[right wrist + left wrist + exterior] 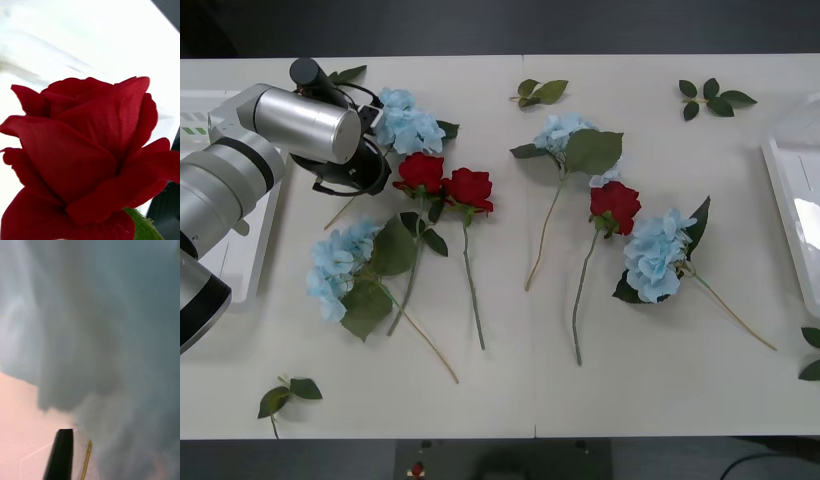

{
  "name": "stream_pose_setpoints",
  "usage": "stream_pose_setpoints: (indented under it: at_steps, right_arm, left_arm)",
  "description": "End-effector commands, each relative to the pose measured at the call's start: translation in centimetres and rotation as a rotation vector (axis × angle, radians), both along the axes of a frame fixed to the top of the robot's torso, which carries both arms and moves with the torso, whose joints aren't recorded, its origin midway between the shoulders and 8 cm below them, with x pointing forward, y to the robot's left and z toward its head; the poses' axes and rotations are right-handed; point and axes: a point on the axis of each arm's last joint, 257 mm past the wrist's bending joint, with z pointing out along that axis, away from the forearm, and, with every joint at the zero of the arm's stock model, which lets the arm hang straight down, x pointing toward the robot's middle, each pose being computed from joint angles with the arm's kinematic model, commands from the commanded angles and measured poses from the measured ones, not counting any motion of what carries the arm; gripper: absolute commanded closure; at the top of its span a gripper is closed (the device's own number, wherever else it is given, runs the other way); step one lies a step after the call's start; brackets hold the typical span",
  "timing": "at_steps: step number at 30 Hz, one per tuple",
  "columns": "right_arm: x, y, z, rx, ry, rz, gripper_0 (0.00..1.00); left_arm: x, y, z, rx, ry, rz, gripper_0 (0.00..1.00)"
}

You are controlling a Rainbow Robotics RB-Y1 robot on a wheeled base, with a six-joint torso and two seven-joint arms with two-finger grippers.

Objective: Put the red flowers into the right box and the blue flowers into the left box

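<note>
Red flowers (470, 188) lie loose on the bench (510, 370): two blooms side by side left of centre, a third (615, 204) further right, all with stems trailing toward the near edge. Blue flowers (340, 268) lie around them: one cluster near left, one (408, 124) at the far left, one (565, 131) at far centre, one (655, 252) just right of the third rose. Loose leaf sprigs (542, 91) dot the bench's edges. The left arm (300, 125) reaches over the far-left blue cluster, with the left claw (377, 125) right at it; one black finger (60, 455) shows beside a thin stem (87, 459), and I cannot tell how far the claw is open. The left box (240, 240) sits under that arm at the bench's left edge, the right box (790, 215) at its right edge. In the right wrist view a red bloom (86, 157) sits very close; the right claw is shut, holding it. The bench is white.
</note>
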Motion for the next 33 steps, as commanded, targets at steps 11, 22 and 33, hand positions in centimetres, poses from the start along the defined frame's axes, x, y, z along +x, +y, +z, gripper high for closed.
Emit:
stream_pose_setpoints:
  at_steps: [11, 22, 33]
  right_arm:
    - [2.9, 2.5, -6.3, 0.187, -0.154, -0.126, 1.00]
    - [2.5, 0.5, -6.3, 0.122, -0.182, -0.186, 0.96]
    - [1.1, -3.1, -6.0, 0.060, -0.200, -0.222, 0.16]
  left_arm:
    - [1.9, -2.6, 3.4, -0.020, -0.064, -0.009, 0.00]
    - [1.0, -3.5, 1.9, -0.048, -0.023, 0.024, 0.00]
    - [1.0, -3.7, 1.9, -0.066, -0.021, 0.042, 0.38]
